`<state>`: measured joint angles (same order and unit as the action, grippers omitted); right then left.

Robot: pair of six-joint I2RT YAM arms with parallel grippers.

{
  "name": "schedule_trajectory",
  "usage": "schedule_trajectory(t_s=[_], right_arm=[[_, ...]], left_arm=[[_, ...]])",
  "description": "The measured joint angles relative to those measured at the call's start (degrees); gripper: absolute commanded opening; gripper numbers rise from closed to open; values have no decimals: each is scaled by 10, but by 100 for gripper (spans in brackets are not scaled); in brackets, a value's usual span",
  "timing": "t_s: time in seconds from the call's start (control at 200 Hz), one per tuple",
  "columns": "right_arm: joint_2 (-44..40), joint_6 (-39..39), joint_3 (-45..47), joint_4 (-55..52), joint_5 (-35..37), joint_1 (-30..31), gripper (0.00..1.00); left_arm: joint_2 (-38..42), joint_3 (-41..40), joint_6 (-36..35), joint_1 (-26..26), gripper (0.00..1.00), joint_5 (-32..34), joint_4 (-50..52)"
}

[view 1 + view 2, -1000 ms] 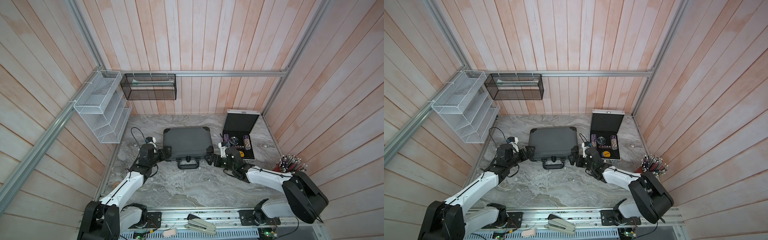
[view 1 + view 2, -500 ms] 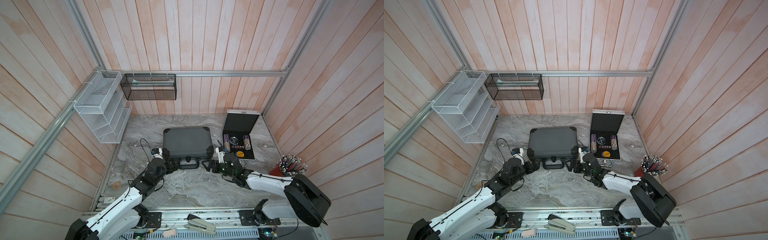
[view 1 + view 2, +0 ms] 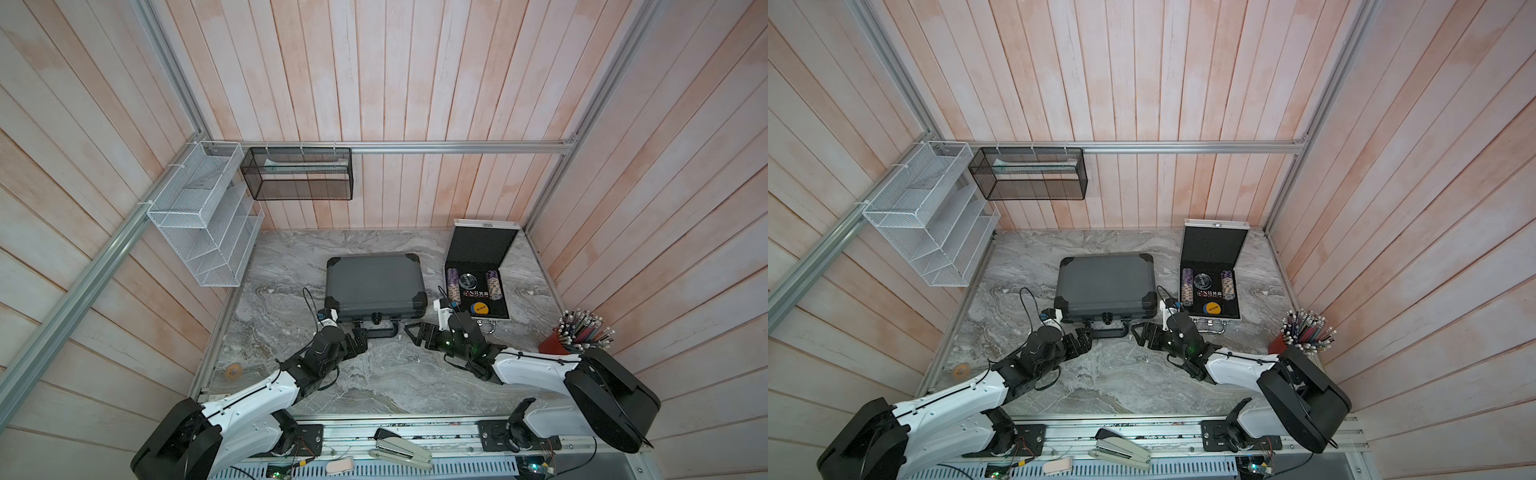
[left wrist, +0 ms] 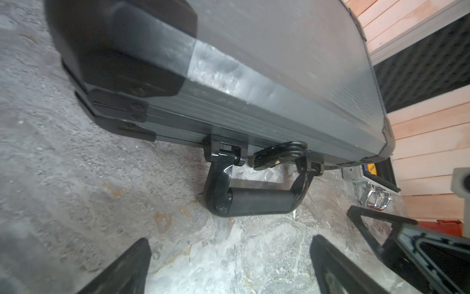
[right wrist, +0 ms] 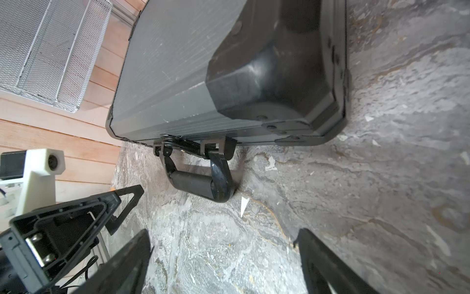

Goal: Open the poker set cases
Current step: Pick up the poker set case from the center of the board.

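Observation:
The dark grey poker set case [image 3: 374, 284] [image 3: 1105, 286] lies shut on the marble table, black handle [image 3: 380, 332] [image 4: 256, 201] [image 5: 195, 183] toward me. A black latch [image 4: 277, 155] sticks out beside the handle. The silver poker set case [image 3: 484, 245] [image 3: 1213, 245] stands open to its right, with chips inside. My left gripper [image 3: 362, 338] [image 3: 1084, 337] [image 4: 230, 239] is open just left of the handle, over bare table. Just right of the handle, my right gripper [image 3: 412, 332] [image 3: 1138, 332] [image 5: 223, 231] is open too, holding nothing.
A red cup of pencils [image 3: 557, 345] stands at the right edge. A white wire rack [image 3: 203, 220] and a black mesh basket [image 3: 299, 174] hang on the back walls. A small round roll [image 3: 233, 371] lies at the left; a stapler [image 3: 401, 451] rests on the front rail.
My left gripper has swung from the dark case's left end round to its front, beside the handle. My right gripper has barely moved, staying just right of the handle.

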<state>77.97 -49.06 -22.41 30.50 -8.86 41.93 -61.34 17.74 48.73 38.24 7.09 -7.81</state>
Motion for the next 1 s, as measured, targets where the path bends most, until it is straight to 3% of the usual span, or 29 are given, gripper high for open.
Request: schedule_trajectory(t_s=[0.29, 0.615, 1.0], right_arm=[[26, -12, 0, 18, -2, 0, 91], [37, -20, 0, 27, -3, 0, 91], [37, -22, 0, 28, -2, 0, 91]], left_arm=[[-66, -26, -19, -71, 96, -99, -104], [-148, -16, -63, -84, 91, -201, -175], [-212, -16, -60, -103, 85, -261, -266]])
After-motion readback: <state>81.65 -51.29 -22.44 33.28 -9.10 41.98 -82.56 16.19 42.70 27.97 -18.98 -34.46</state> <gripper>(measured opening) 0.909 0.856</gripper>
